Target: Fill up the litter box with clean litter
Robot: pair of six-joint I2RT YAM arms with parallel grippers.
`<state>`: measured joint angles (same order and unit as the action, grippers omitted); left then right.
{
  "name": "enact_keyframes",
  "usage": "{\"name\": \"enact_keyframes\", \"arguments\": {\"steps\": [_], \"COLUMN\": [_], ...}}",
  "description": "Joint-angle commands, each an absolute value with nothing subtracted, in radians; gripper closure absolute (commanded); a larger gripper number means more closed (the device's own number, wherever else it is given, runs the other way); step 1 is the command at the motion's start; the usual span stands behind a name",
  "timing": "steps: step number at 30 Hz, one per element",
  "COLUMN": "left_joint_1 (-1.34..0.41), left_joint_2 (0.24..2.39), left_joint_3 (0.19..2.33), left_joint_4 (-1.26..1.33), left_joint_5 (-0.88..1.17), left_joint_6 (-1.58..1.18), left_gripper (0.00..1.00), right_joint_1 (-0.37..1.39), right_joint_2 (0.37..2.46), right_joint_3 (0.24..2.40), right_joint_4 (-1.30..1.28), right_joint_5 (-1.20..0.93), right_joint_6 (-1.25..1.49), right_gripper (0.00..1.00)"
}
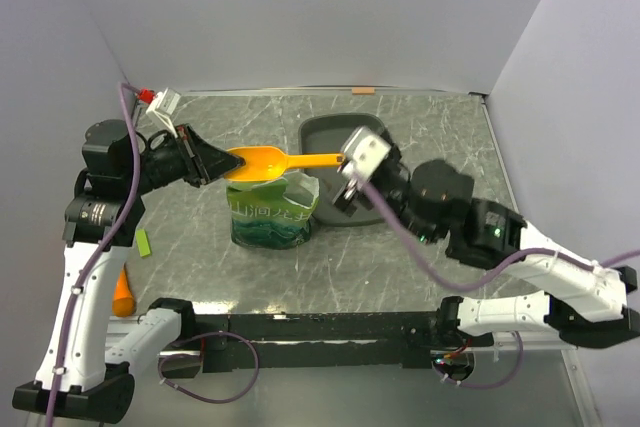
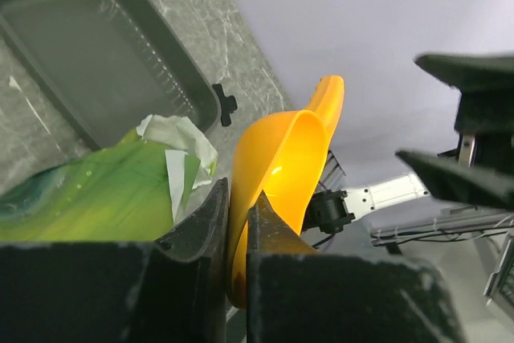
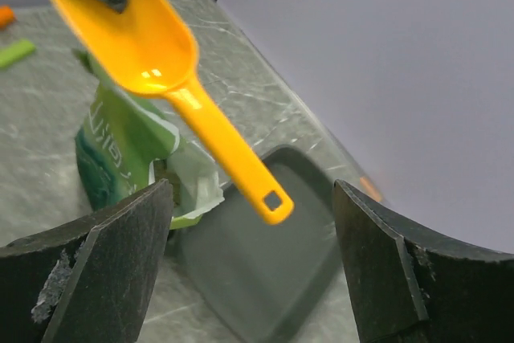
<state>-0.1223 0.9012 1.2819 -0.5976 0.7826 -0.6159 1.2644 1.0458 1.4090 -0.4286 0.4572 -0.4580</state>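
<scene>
My left gripper (image 1: 222, 163) is shut on the bowl rim of an orange scoop (image 1: 262, 162) and holds it level above the open green bag (image 1: 272, 211). In the left wrist view the jaws pinch the scoop (image 2: 285, 170) wall. The scoop bowl (image 3: 148, 46) looks empty. Its handle points at my right gripper (image 1: 345, 187), which is open. The handle end (image 3: 271, 200) hangs between the right fingers (image 3: 96, 263) without touching them. The dark grey litter box (image 1: 325, 135) lies to the right of the bag and looks empty in both wrist views (image 2: 88, 46) (image 3: 281, 279). No clean litter shows.
An orange carrot-shaped object (image 1: 122, 292) and a small green strip (image 1: 145, 243) lie at the left edge of the marbled table (image 1: 200, 237). Purple-white walls close in the back and both sides. A bit of orange tape (image 1: 362, 91) sits at the back wall.
</scene>
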Motion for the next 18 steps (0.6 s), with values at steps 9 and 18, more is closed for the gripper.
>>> {"name": "enact_keyframes", "arguments": {"steps": [9,18], "left_joint_1": [-0.124,-0.124], "left_joint_2": [0.854,0.792], "left_joint_3": [1.215,1.120], "left_joint_4": [-0.348,-0.233], "left_joint_5": [0.885,0.907], "left_joint_6": [-0.480,-0.469], "left_gripper": [0.99,0.99], "right_joint_1": [0.697,0.397], "right_joint_2": [1.083,1.032], "right_joint_3": [1.441,1.138], "right_joint_4": [-0.335,0.187], "right_joint_5": [-0.459,-0.913], "right_joint_6": [0.180,0.590], "right_gripper": [0.20,0.22]}}
